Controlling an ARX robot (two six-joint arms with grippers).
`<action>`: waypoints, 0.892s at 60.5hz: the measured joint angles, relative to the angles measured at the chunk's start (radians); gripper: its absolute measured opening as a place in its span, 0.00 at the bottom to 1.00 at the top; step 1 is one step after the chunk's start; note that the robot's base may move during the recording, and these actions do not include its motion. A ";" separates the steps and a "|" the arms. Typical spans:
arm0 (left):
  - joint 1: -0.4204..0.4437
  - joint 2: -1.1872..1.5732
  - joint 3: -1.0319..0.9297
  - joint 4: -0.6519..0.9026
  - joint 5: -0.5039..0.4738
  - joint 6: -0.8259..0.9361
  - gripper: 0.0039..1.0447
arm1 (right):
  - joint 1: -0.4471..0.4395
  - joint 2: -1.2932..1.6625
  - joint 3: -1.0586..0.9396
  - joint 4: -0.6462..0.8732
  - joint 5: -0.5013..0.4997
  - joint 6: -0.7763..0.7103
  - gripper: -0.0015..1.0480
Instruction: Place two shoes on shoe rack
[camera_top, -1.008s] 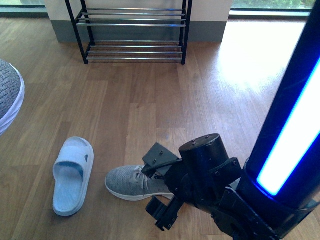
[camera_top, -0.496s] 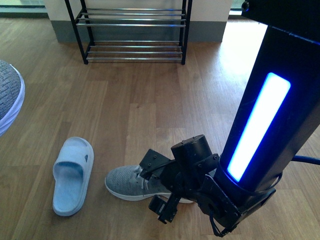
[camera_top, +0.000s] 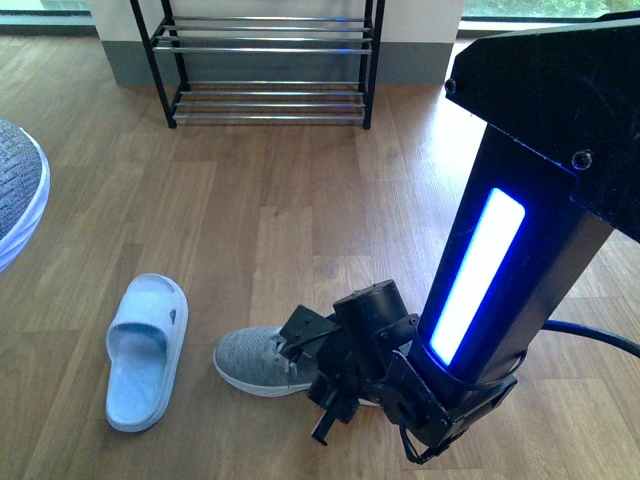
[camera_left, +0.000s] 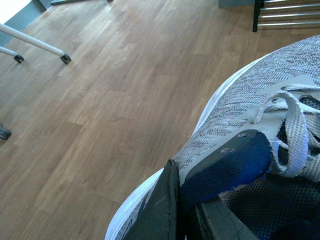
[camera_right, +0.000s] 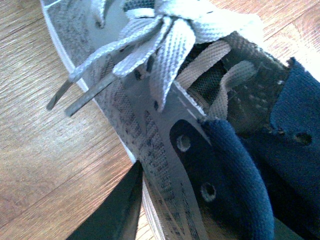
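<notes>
front view: right gripper (camera_top: 318, 375) has sunk lower, jaws now closing on the collar of the grey sneaker (camera_top: 255, 358), which shifted slightly. it lies on the floor (camera_top: 300, 200), well short of the shoe rack (camera_top: 270, 100). lift judged next. left gripper (camera_left: 187, 205) pinches the second sneaker (camera_left: 240, 100), held aloft.

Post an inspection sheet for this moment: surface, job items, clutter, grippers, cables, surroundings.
Surface: wooden floor, with glare on the right.
Job's things: floor sneaker lies toe toward the slipper. Raised sneaker is at the front view's left edge, off the floor. Shoe rack stands at the wall, and no shoes are on the shelves in view.
Clutter: light blue slipper beside the floor sneaker, not touching it.
Grippers: left gripper is shut on the raised sneaker's collar. Right gripper straddles the floor sneaker's side wall; closure unclear.
Cables: black cable beside the right arm.
Surroundings: grey skirting; white stand legs.
</notes>
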 joint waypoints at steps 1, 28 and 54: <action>0.000 0.000 0.000 0.000 0.000 0.000 0.01 | -0.002 -0.001 -0.002 -0.001 0.001 0.006 0.29; 0.000 0.000 0.000 0.000 0.000 0.000 0.01 | -0.128 -0.341 -0.362 0.129 0.009 0.047 0.01; 0.000 0.000 0.000 0.000 0.000 0.000 0.01 | -0.337 -1.426 -0.955 0.008 -0.053 0.041 0.01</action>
